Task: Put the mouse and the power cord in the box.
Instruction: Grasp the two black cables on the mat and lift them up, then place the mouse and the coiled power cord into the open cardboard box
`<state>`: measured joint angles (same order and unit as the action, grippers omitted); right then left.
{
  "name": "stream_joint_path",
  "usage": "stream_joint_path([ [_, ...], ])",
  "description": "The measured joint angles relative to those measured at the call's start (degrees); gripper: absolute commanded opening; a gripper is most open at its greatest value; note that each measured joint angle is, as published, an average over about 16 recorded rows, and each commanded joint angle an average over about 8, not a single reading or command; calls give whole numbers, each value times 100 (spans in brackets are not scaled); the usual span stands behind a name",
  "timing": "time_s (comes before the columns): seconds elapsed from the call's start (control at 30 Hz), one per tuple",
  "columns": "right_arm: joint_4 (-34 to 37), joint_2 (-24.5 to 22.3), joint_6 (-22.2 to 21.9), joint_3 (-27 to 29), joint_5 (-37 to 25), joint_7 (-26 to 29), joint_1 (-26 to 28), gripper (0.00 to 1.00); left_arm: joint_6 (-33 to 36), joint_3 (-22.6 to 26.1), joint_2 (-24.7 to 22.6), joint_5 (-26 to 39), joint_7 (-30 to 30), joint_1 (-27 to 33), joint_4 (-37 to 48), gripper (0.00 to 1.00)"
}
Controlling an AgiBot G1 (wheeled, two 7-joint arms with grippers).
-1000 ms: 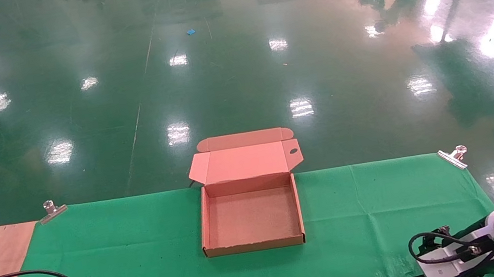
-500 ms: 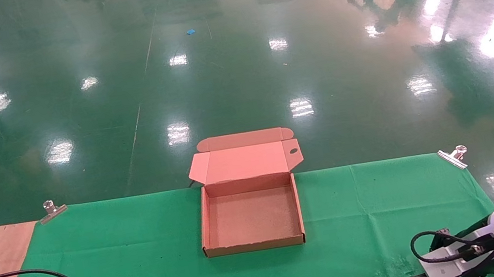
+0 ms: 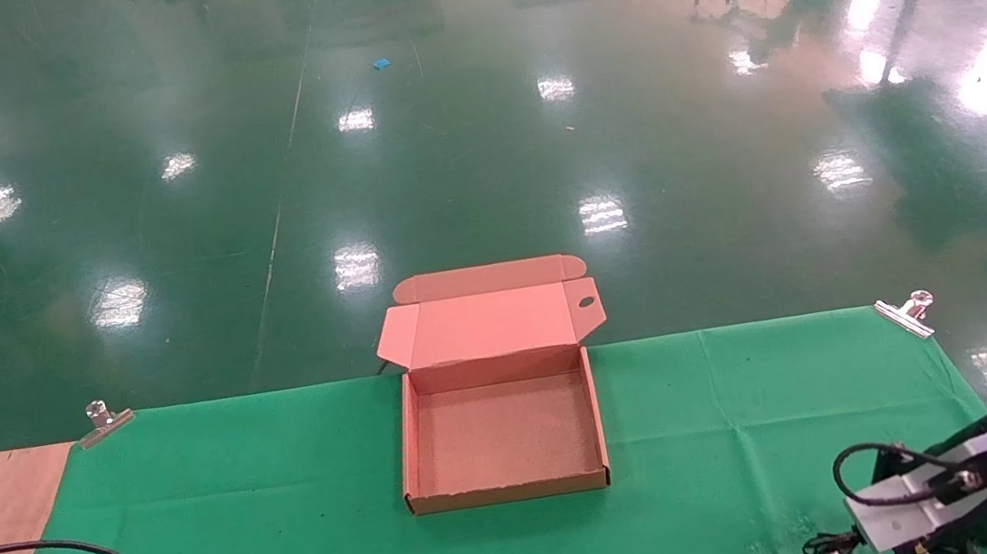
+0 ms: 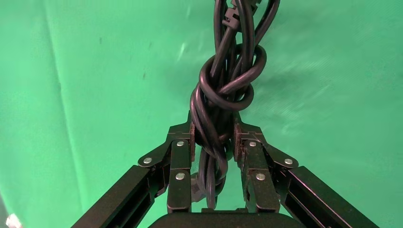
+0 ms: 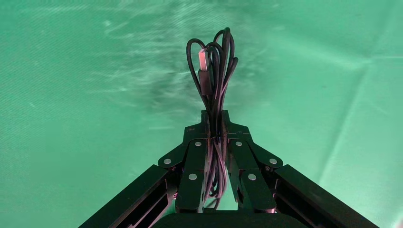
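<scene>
Power cord knotted bundle pinched between left gripper fingers above green cloth, right gripper clamped on thin cable, box open between them, well apart

Green cloth, 2 clips.

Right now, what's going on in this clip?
Both arms sit low at the near edge of the green cloth, each gripping something. The left gripper is shut on the power cord, a knotted bundle of thick black cable. The right gripper is shut on a bundle of thin black cable; the mouse itself is partly visible beneath the right arm. The box lies open and empty between them, its lid folded back.
</scene>
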<state>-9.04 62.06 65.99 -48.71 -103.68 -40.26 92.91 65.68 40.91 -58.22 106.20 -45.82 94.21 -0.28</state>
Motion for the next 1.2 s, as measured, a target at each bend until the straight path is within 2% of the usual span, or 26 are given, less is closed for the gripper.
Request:
stream_joint_path([
  [0.33,-759,-239,575,124,161,307,630,0,1194,10,50,15,-20,764,-151,0],
  [0.63,-2103,-217,918,183,140,1296,1282,0,1504,3,-262,13,241,1590,-382,0],
  [0.9,-2871,242,761,179,-38,2222,1742,0,1363,-35,-781,-29,504,2225,-486,0],
  [1.03,-2838,565,600,175,-116,2425,1953,0,1212,-57,-1039,-53,560,2454,-479,0],
  [1.2,-2509,939,427,180,-153,2414,2190,0,1023,-72,-1308,-69,549,2655,-432,0],
])
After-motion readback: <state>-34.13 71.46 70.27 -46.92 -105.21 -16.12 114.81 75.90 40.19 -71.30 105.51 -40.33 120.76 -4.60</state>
